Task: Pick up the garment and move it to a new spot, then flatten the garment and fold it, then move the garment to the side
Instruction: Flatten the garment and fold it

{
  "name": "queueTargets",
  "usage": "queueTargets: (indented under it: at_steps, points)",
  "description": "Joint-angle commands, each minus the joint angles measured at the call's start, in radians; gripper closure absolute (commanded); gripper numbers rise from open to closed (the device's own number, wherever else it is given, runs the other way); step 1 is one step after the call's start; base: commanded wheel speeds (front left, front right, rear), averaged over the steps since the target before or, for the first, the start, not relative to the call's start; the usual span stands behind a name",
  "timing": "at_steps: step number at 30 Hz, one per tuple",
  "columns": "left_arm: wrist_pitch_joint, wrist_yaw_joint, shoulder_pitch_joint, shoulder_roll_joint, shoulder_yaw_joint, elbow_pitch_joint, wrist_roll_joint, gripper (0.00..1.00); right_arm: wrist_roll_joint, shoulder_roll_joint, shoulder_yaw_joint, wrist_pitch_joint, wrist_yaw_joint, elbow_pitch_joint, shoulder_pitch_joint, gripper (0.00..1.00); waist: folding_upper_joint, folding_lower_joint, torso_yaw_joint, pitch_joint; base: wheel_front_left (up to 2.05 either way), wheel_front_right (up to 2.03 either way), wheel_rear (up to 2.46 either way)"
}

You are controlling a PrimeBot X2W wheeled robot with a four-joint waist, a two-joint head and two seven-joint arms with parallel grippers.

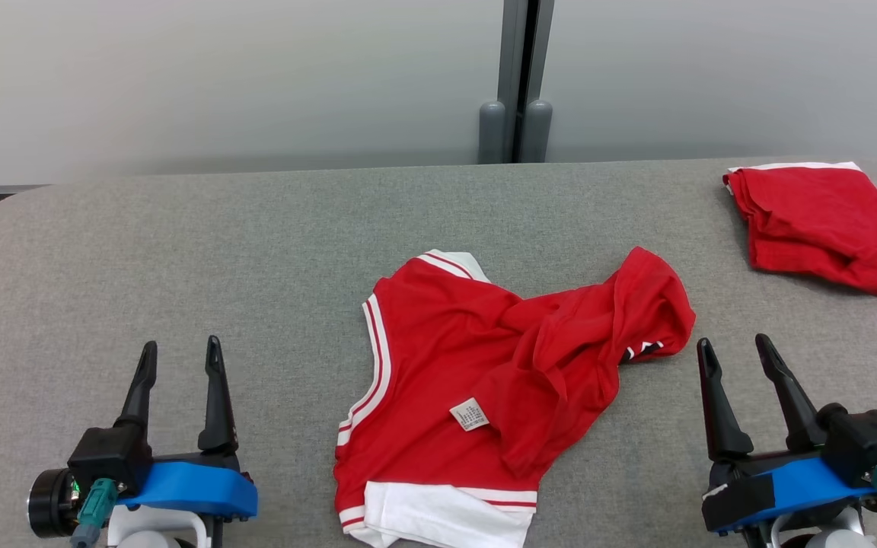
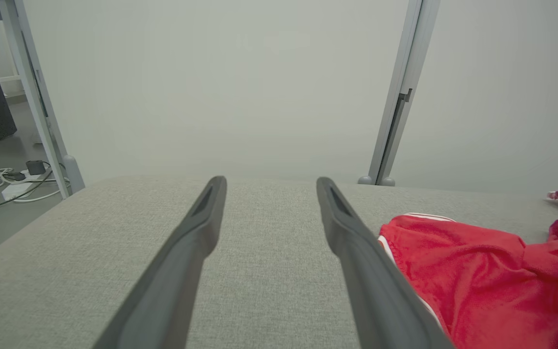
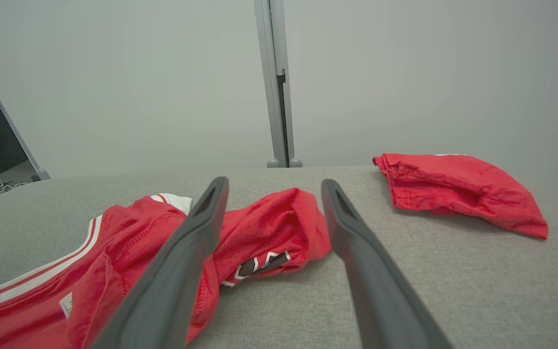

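While both arms wait at the near edge of a grey padded surface (image 1: 256,243), the garment (image 1: 454,365), a red shirt with white trim, lies crumpled between them at the middle of that edge, white hem nearest the robot. Its right part is bunched and folded back over the body, with a care label showing. The left jaws stand wide open and hold nothing, well apart from the shirt's striped left side. The right jaws are equally wide and empty, just beside the bunched right part. A likely fault from here is a pinch that takes only the top layer of the bunch, so the shirt would lift twisted and be harder to flatten. Dragging instead of lifting could pull the hem off the near edge. A second red garment (image 1: 823,224), already folded, sits at the far right corner, and a move that way risks landing on or disturbing it. The left half of the surface is bare up to its rounded far left corner, and a bare strip runs along the far edge. Room on the right is narrower.
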Motion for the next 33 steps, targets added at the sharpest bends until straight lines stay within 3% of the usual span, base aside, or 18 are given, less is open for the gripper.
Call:
queueTargets:
  at_steps: [1, 19, 33]
  points:
    - [-0.001, -0.001, -0.001, 0.003, -0.005, -0.002, 0.007, 0.00, 0.002, 0.002, 0.002, 0.004, 0.000, -0.004, 0.015, 0.00, 0.0000, 0.0001, -0.001, 0.001, 0.00, 0.00, 0.00]
    - [0.129, -0.065, -0.038, -0.002, -0.209, 0.060, 0.042, 0.00, 0.006, 0.002, 0.012, 0.009, 0.000, 0.024, 0.001, 0.00, 0.0000, 0.0001, -0.013, 0.001, 0.00, 0.00, 0.00]
    - [0.166, -0.081, -0.050, 0.021, -0.279, 0.262, 0.000, 0.00, -0.001, 0.001, 0.012, 0.013, 0.000, 0.047, -0.023, 0.00, 0.0000, 0.0001, -0.053, 0.024, 0.00, 0.00, 0.00]
